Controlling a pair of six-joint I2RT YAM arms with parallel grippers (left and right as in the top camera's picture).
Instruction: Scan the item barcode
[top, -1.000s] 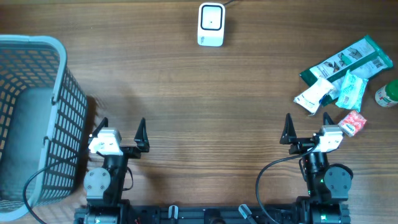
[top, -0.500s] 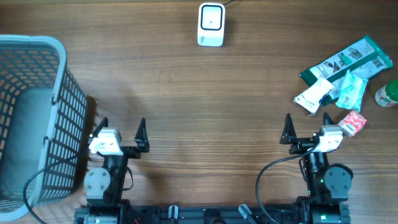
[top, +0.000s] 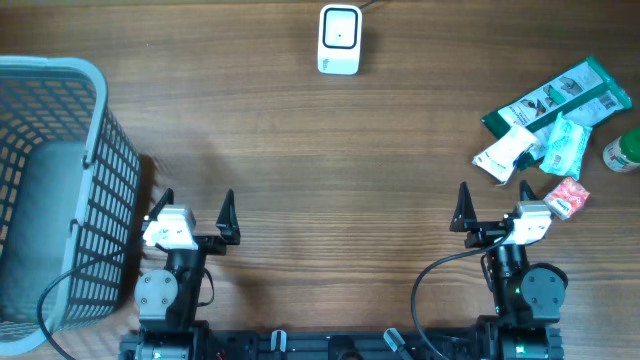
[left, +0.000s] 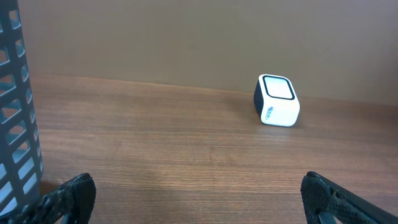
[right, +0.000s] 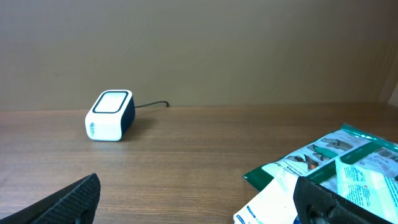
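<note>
A white barcode scanner (top: 339, 40) with a pale, dark-rimmed screen stands at the table's far middle; it also shows in the left wrist view (left: 277, 101) and the right wrist view (right: 109, 116). A pile of items lies at the right: a green packet (top: 557, 98), a white packet (top: 505, 152), a pale green pouch (top: 564, 147), a small red packet (top: 565, 196) and a green-capped bottle (top: 623, 151). My left gripper (top: 194, 208) stands open near the front left, nothing between its fingers. My right gripper (top: 492, 204) stands open just left of the pile, holding nothing.
A grey plastic basket (top: 52, 190) stands at the left edge, right beside the left arm; its wall shows in the left wrist view (left: 15, 106). The scanner's cable runs off the far edge.
</note>
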